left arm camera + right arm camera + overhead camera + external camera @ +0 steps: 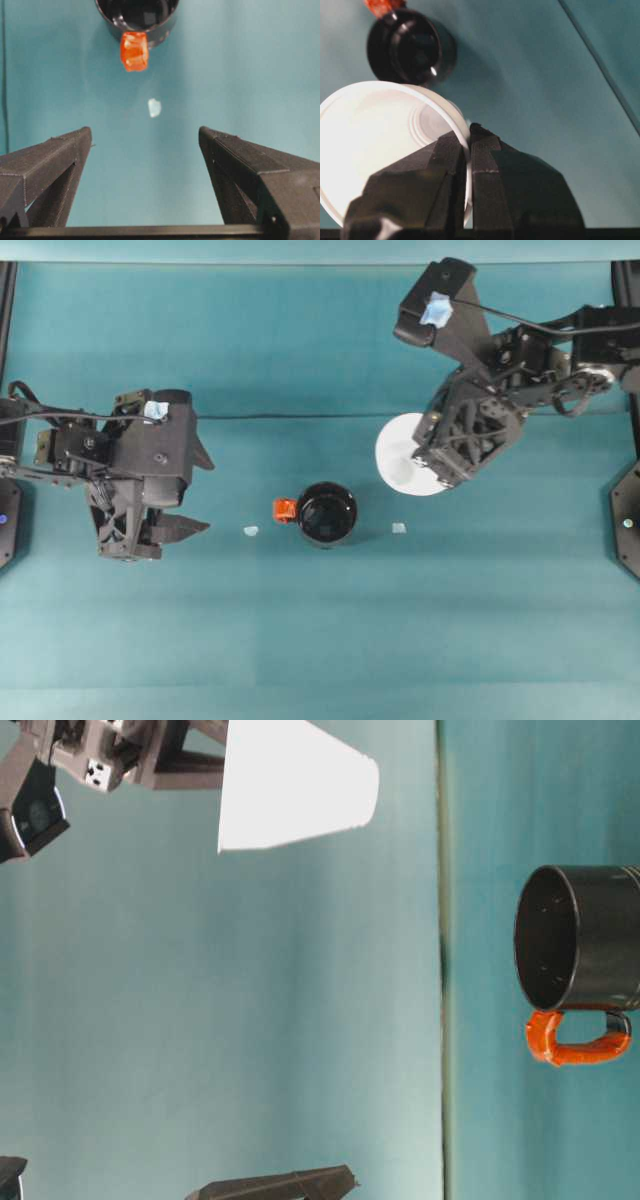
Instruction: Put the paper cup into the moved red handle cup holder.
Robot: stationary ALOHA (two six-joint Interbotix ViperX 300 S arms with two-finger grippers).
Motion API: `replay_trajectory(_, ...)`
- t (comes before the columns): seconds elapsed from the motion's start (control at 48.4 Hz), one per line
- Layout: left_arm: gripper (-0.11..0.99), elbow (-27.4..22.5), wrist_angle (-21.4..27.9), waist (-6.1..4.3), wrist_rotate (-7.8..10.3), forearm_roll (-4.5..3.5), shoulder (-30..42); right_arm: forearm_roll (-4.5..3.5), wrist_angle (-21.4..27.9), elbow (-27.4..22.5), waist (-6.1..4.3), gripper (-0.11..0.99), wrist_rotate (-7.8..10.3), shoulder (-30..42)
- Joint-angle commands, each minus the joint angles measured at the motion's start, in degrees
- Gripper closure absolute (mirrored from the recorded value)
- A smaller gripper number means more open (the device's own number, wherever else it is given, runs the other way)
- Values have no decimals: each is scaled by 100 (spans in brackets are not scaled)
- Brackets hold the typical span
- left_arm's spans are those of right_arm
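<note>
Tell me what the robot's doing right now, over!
Right gripper pinching white paper cup by its rim, lifted off the table. Left gripper open, empty. Black holder upright, empty, nothing blocking it.

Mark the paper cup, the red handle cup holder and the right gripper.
paper cup (295,785), table-level view, on its white side wall.
red handle cup holder (327,513), overhead view, on its dark inside.
right gripper (469,145), right wrist view, between fingertips pinching the cup rim.

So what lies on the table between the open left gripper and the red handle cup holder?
A small pale scrap lies on the cloth between the left gripper and the red handle cup holder; otherwise that stretch is bare, as the left wrist view shows.
</note>
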Motion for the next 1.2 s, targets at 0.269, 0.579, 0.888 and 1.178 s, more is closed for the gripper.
replay_trajectory(0.269, -8, -97, -35, 0, -18, 35, -79, -9, -132, -1239, 167, 98, -18, 1169)
replay_trajectory(0.579, -8, -88, -35, 0, -26, 18, -79, -9, -176, -1274, 492, 98, -97, 1854)
replay_trajectory(0.888, -8, -88, -35, -9, -18, 35, -70, -53, -993, -650, 527, 98, -62, 2285)
replay_trajectory(1.178, -8, -79, -35, -9, -26, 18, -79, -114, -1134, -606, 466, 98, -123, 2364)
